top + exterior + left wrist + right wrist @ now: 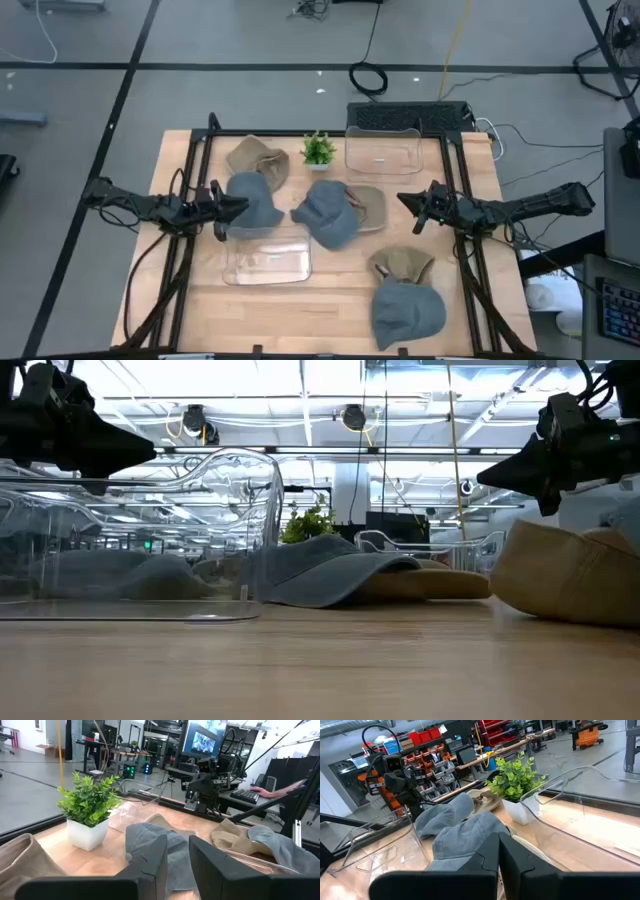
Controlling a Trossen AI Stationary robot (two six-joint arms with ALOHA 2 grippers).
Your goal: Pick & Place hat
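Several hats lie on the table. A grey-blue hat [256,198] lies at the left, with my left gripper [240,206] raised over its left edge; its fingers stand a little apart with nothing between them [177,842]. Another grey-blue hat [325,213] lies at the centre, overlapping a tan hat [368,206]. My right gripper [403,200] hangs shut above the table just right of that pair, touching nothing. Both grippers show well above the tabletop in the low view.
A tan hat [257,158] and a small potted plant [318,150] are at the far side. A clear tray [385,150] stands far right, another [268,262] near left. A tan hat [402,264] and a grey-blue hat [406,313] lie near right.
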